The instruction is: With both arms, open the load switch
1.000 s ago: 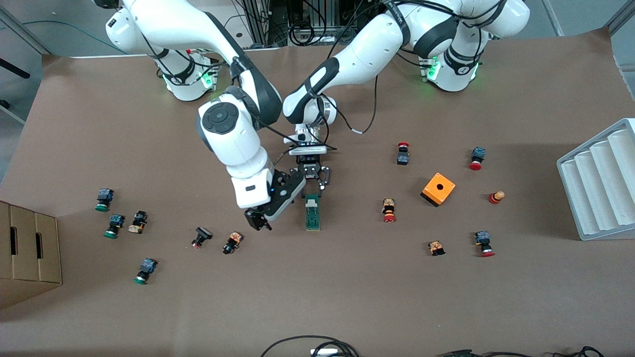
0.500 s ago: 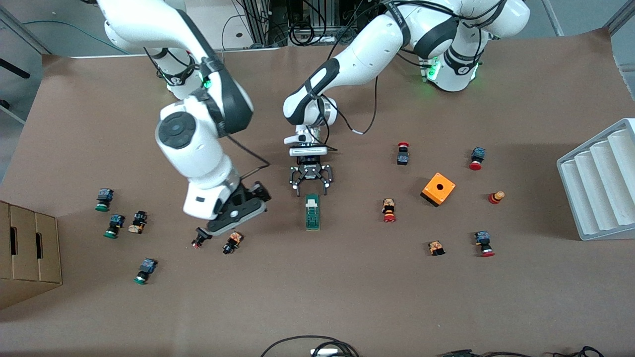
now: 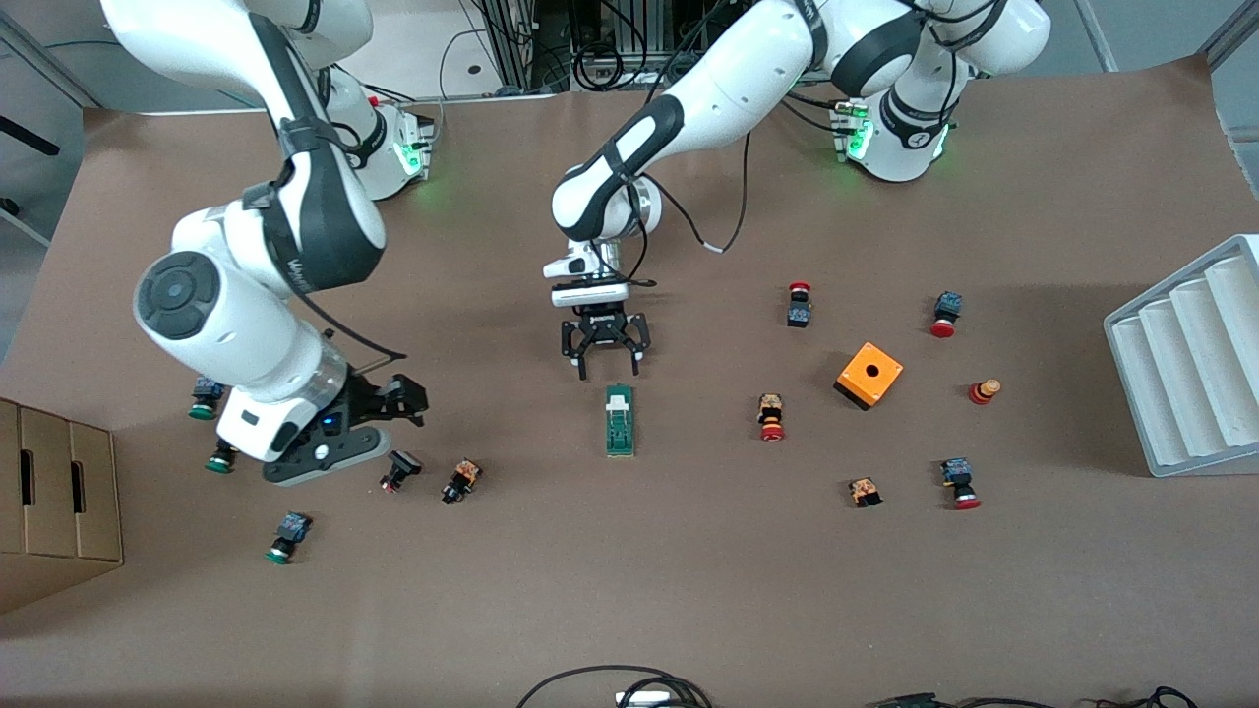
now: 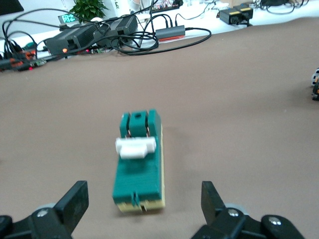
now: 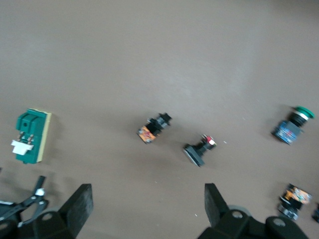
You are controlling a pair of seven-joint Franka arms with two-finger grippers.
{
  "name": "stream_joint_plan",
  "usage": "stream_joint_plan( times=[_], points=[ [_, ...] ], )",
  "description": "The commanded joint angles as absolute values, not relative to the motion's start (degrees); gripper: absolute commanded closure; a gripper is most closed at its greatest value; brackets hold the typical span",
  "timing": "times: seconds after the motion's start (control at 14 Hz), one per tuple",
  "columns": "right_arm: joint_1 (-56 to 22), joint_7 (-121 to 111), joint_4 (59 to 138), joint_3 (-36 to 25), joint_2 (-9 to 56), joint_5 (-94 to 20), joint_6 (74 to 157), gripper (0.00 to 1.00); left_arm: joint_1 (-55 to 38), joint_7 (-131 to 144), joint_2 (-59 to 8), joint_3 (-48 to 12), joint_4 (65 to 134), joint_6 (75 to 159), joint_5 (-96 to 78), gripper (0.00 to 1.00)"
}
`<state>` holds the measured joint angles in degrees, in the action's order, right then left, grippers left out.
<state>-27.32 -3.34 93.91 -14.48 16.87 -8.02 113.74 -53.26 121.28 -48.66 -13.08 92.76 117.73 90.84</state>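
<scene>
The right gripper hangs with fingers spread over the small push buttons, well apart from the load switch toward the right arm's end. The left gripper, also spread wide, hangs just by the switch's white end, not touching it. The switch lies flat on the table.

Orange box, scattered btns, prob. tray

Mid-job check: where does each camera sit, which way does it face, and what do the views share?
Front: high across the table, facing both arms' bases; shows both arms, left gripper, right gripper.
Left wrist: looks past its open fingers at the load switch.
Right wrist: looks down past open fingers at push buttons.
Shared: the load switch.
</scene>
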Motion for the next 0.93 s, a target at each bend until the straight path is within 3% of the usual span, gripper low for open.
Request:
stream_joint_plan(
  times=[0.0, 0.5, 0.86],
  points=[
    [-22.44, -2.55, 92.38, -11.96, 15.82, -7.12, 109.35, 0.0, -50.9, 110.08, -44.13, -13.27, 94.04, 119.18, 84.92, 0.0],
    [-6.79, -5.08, 91.58, -5.72, 12.04, -5.27, 104.5, 0.0, -46.41, 77.57, -34.82, -13.36, 93.52, 122.08, 64.36, 0.0],
    [-5.63, -11.16, 87.56, -5.89, 11.07, -4.22, 100.58, 0.0, -41.93, 53.57, -29.8, -13.19, 91.59, 123.05, 48.02, 0.0]
  ],
)
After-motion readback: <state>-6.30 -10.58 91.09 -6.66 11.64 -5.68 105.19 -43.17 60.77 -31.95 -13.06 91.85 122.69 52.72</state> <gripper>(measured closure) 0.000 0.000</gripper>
